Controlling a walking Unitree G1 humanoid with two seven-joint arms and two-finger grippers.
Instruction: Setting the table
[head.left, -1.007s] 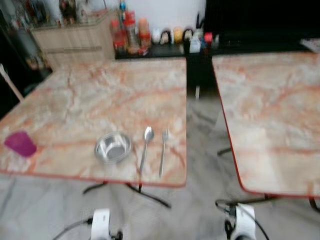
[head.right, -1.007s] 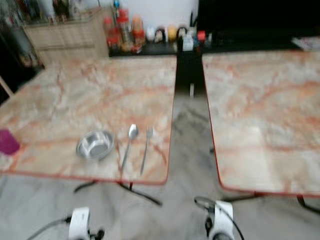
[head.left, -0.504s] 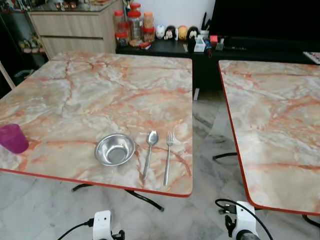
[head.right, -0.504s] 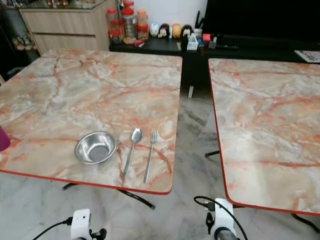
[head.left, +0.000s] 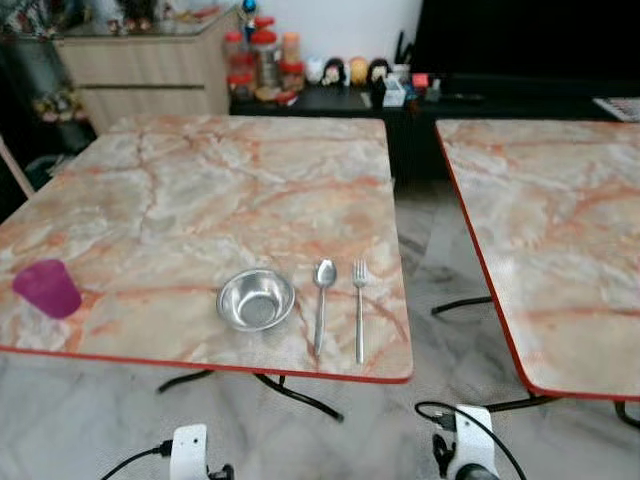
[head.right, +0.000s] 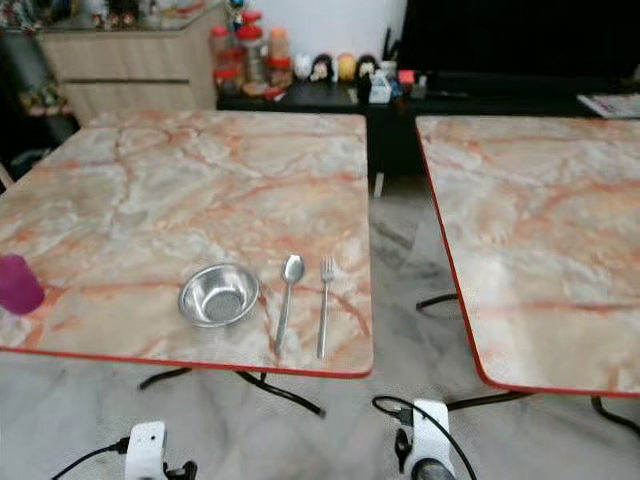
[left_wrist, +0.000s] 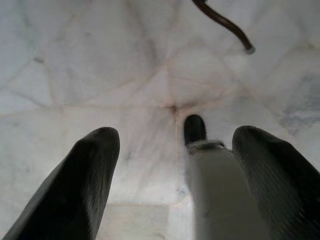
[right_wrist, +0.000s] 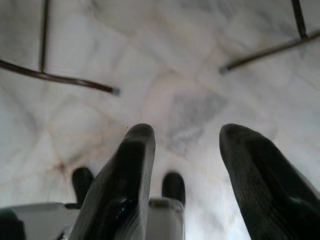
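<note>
A steel bowl (head.left: 256, 298) sits near the front edge of the left marble table (head.left: 200, 190). To its right lie a spoon (head.left: 321, 300) and a fork (head.left: 359, 305), side by side, handles toward me. A purple cup (head.left: 46, 288) stands at the table's front left. Both arms hang low below the table edge, white wrists at the bottom of the eye views. In the left wrist view my left gripper (left_wrist: 175, 170) is open over the floor. In the right wrist view my right gripper (right_wrist: 187, 170) is open too, with nothing between its fingers.
A second marble table (head.left: 550, 200) stands to the right, with a floor gap (head.left: 425, 250) between the two. Black table legs (head.left: 290, 392) spread on the marble floor. At the back are a wooden cabinet (head.left: 150, 70) and a dark shelf (head.left: 330, 95) with jars and figurines.
The whole picture has shifted: the camera has moved, so the left table and its settings sit further right in view than half a second ago. The bowl, spoon, fork and cup keep their places.
</note>
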